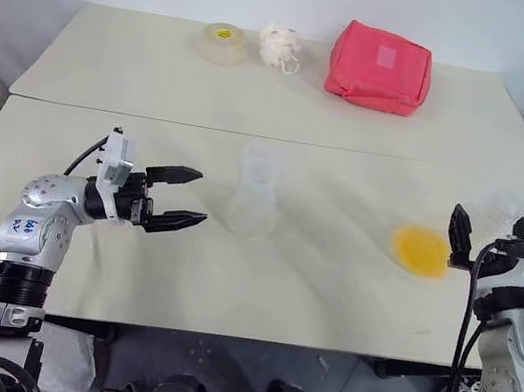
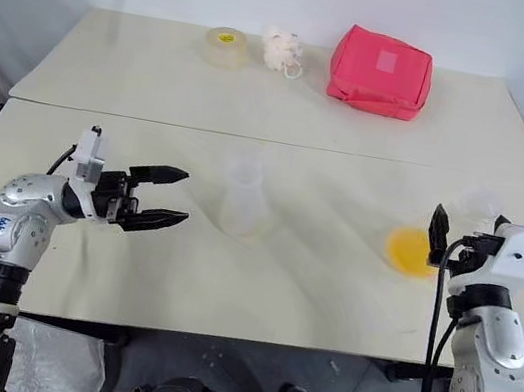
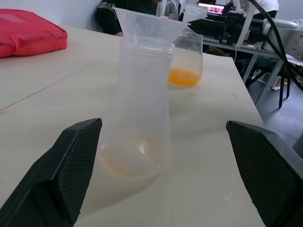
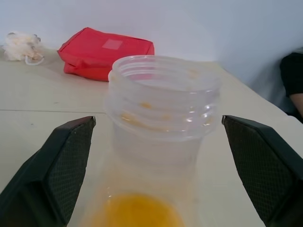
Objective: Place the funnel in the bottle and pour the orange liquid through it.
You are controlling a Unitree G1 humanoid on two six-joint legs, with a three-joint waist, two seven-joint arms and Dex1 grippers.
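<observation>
The left wrist view reveals the funnel (image 3: 150,29) seated in the bottle (image 3: 140,109), faint from overhead; both the left gripper (image 1: 181,197) and right gripper (image 4: 156,165) gape, empty, the right astride the flask of orange liquid (image 4: 137,210).

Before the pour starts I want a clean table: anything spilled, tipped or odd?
Nothing stands out. The funnel sits in the bottle, which stands upright. The orange liquid lies pooled inside the other flask, also upright, with no puddle showing on the table.
</observation>
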